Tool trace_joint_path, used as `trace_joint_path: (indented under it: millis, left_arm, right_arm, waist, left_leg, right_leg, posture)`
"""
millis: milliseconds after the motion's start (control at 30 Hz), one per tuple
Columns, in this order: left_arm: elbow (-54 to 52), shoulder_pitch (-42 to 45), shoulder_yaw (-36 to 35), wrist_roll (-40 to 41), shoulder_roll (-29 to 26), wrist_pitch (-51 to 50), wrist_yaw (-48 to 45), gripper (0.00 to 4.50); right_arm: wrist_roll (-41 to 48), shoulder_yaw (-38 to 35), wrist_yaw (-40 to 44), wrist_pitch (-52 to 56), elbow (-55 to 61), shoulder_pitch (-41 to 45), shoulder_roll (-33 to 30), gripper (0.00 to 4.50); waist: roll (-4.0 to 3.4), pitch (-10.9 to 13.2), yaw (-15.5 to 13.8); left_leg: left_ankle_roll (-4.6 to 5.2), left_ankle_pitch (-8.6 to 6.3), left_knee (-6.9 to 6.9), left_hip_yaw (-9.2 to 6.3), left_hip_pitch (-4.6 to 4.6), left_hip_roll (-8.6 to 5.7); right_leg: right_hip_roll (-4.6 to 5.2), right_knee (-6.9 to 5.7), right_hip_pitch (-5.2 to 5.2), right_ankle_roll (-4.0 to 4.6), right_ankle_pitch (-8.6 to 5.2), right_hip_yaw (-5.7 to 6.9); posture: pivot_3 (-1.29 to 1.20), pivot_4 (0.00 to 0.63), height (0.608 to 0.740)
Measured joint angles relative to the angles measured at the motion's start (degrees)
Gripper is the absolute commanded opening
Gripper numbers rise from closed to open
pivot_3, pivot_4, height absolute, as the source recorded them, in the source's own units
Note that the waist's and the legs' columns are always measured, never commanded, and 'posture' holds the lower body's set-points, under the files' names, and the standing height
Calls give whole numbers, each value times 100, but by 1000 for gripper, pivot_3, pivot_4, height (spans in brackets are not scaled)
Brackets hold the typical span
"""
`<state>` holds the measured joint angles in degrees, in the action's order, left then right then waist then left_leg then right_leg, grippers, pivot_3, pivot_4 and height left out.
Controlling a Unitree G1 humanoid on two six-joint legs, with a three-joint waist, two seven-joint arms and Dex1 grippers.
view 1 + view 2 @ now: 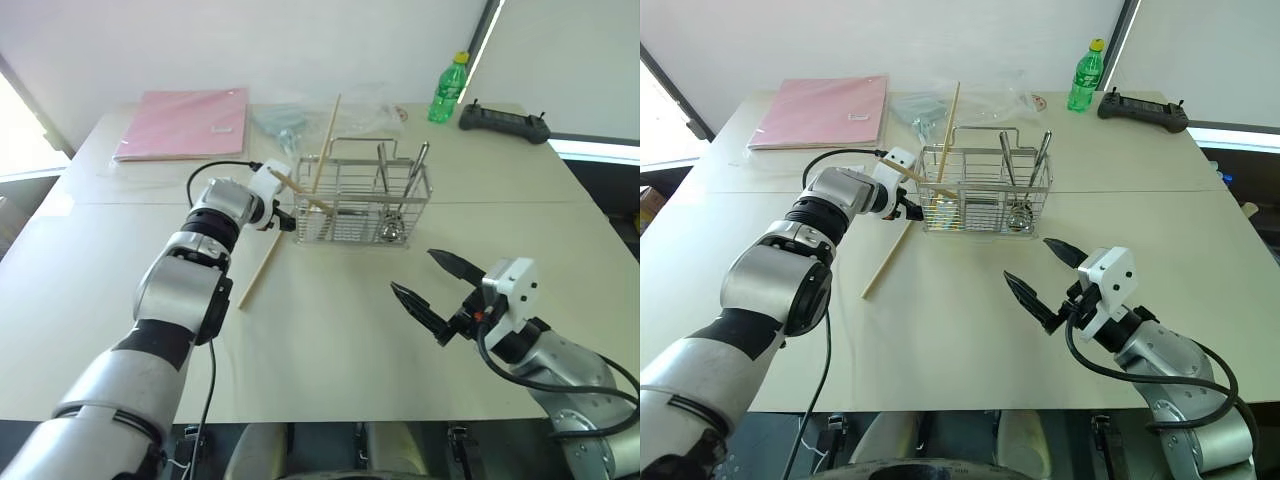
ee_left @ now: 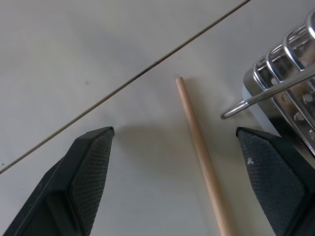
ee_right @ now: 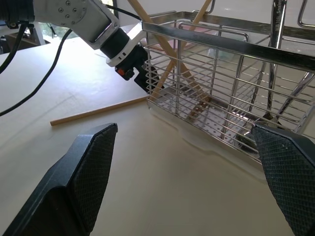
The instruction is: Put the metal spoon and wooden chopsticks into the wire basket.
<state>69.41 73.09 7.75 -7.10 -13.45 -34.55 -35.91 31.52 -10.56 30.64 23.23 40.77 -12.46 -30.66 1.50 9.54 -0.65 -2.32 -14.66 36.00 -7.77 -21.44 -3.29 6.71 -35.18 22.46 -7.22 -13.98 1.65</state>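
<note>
Two pincers work over one pale surface (image 1: 330, 340). Wire basket (image 1: 362, 205): stands upright at centre, toward twelve o'clock from the robot; silver grid, loop handles on top. Metal spoon (image 1: 395, 200): stands inside the basket's right end, bowl down, handle leaning above the rim beside another metal utensil. Wooden chopsticks: two sticks (image 1: 322, 160) already rest in the basket's left end, crossed and leaning, one rising well above the rim; a third stick (image 1: 260, 268) lies flat on the surface just outside the basket's left end, running toward seven o'clock. Left pincer (image 2: 177, 162): fingers spread wide, empty, pointing down over the far tip of the loose stick, which lies between the fingers without touching either; one finger sits just beside the basket's corner. Right pincer (image 1: 435, 290): at four o'clock from the basket, well apart from it, fingers fully spread, holding nothing. Pink folder (image 1: 185, 122): at eleven o'clock. Clear plastic bag (image 1: 300, 115): behind the basket. Green bottle (image 1: 449, 88) and black controller (image 1: 503, 122): at one o'clock, near the far edge.
</note>
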Motion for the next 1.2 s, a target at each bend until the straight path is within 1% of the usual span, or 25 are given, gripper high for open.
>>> trace_joint_path:
  millis: [400, 433, 467, 500, 667, 700, 1133, 1200]
  left_arm:
    - [43, -2, -8, -23, 10, 17, 274, 4193]
    - [47, -2, -8, -23, 0, 20, 276, 3667]
    - [55, -2, -9, -23, -4, 21, 277, 3388]
    - [66, -2, -11, -22, -6, 22, 280, 2830]
    - [85, -16, -20, -22, -17, 20, 365, 308]
    - [86, -18, -26, -21, -28, 18, 390, 41]
    - [99, -37, -82, 16, -114, 2, 508, 41]
    - [121, -37, -191, 41, -146, 0, 580, 41]
  right_arm:
    - [31, -1, -214, 32, 189, -9, 0, 4500]
    - [37, -1, -226, 46, 190, -3, 0, 4500]
    - [51, -1, -241, 65, 190, 7, -1, 4500]
    - [75, -1, -258, 84, 190, 23, -3, 4500]
    - [133, -17, -316, 166, 200, 98, -13, 4500]
    - [134, -23, -323, 176, 207, 98, -14, 4500]
    - [178, -69, -329, 277, 297, 191, -52, 4500]
    - [192, -69, -328, 280, 297, 216, -64, 4500]
  waist:
    - [-1, -1, 14]
    - [-2, -2, 17]
    - [-2, -2, 19]
    - [-2, -2, 22]
    - [-3, -3, 40]
    - [-4, -3, 42]
    - [-5, -4, 44]
    - [-5, -4, 50]
  left_leg:
    - [0, 0, 3, 0, 7, 1]
    - [0, 0, 2, 0, 7, 1]
    - [0, 0, 2, 0, 7, 1]
    - [0, 0, 2, 0, 7, 1]
    - [0, 0, 2, 1, 8, 2]
    - [0, 0, 2, 1, 8, 2]
    - [0, 0, 2, 1, 8, 2]
    - [0, 0, 1, 1, 8, 2]
  right_leg:
    - [0, -2, -5, 0, 0, 0]
    - [0, -2, -5, 0, 0, 0]
    - [0, -2, -5, 0, 0, 0]
    - [0, -2, -5, 0, 0, 0]
    - [0, -2, -5, 0, 0, 0]
    - [0, -3, -5, 0, 0, 0]
    - [0, -3, -5, 0, 0, 0]
    - [0, -3, -4, 0, 0, 0]
  posture:
    - [0, 150, 709]
    - [0, 150, 709]
    - [0, 150, 709]
    - [0, 150, 709]
    - [0, 150, 709]
    - [0, 150, 709]
    - [0, 150, 709]
    - [0, 150, 709]
